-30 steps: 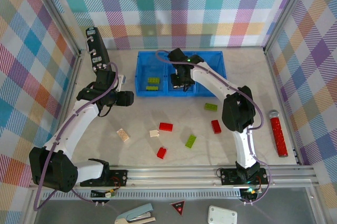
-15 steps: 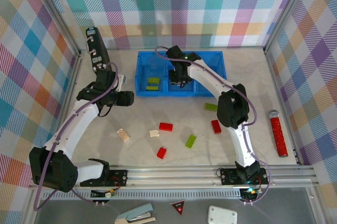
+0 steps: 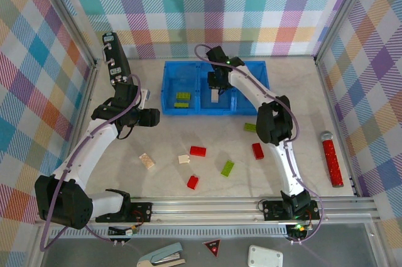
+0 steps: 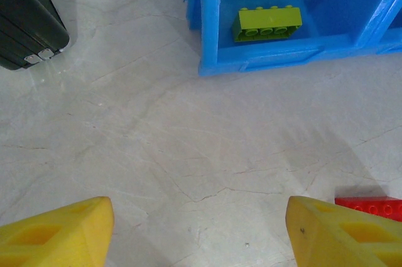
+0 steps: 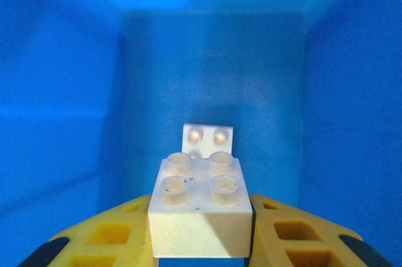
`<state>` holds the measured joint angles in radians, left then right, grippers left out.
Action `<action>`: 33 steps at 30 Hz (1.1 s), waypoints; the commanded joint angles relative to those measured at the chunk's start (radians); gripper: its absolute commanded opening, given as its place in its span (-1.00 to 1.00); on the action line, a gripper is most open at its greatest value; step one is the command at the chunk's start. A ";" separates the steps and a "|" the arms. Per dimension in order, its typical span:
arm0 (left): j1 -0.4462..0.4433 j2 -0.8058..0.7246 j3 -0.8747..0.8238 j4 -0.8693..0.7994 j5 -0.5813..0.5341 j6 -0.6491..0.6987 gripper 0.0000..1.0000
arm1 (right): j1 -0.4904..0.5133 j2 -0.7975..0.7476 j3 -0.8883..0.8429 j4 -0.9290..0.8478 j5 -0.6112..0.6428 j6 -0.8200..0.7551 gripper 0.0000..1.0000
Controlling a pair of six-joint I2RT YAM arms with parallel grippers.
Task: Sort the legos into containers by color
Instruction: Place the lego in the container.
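The blue tray lies at the back of the table. Two lime green legos rest in its left compartment. My right gripper hangs inside the middle compartment, shut on a cream lego. Another cream lego lies on that compartment's floor below it. My left gripper stands open over bare table left of the tray, nothing between its yellow fingers. A red lego lies by its right finger. Loose on the table are red, green and cream legos.
A black upright device stands at the back left, close to the left arm. A red cylinder lies at the right edge. Plaid walls close in three sides. A stapler and a white box sit beyond the front rail.
The right arm has shifted toward the back over the middle compartment, still holding the cream lego. The left arm has not moved.
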<state>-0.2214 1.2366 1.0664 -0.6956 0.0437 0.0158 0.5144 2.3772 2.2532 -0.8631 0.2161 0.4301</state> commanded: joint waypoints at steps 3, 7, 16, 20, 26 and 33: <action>0.007 0.003 -0.002 0.019 0.010 -0.001 0.45 | -0.008 0.075 0.078 0.078 0.029 0.001 -0.46; 0.007 0.006 -0.002 0.020 0.009 -0.002 0.45 | -0.011 0.120 0.091 0.142 0.044 -0.008 -0.45; 0.007 0.026 0.002 0.019 0.024 -0.001 0.44 | -0.011 0.205 0.097 0.273 0.119 -0.009 -0.43; 0.007 0.026 0.004 0.019 0.021 -0.001 0.45 | -0.011 0.223 0.098 0.305 0.149 -0.012 -0.40; 0.007 0.038 0.010 0.016 0.028 -0.001 0.44 | -0.011 0.231 0.104 0.335 0.155 -0.028 -0.27; 0.007 0.037 0.005 0.019 0.025 -0.006 0.45 | -0.010 0.183 0.122 0.280 0.147 -0.041 -0.02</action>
<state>-0.2214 1.2697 1.0664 -0.6960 0.0521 0.0158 0.5034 2.5904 2.3398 -0.5655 0.3565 0.4030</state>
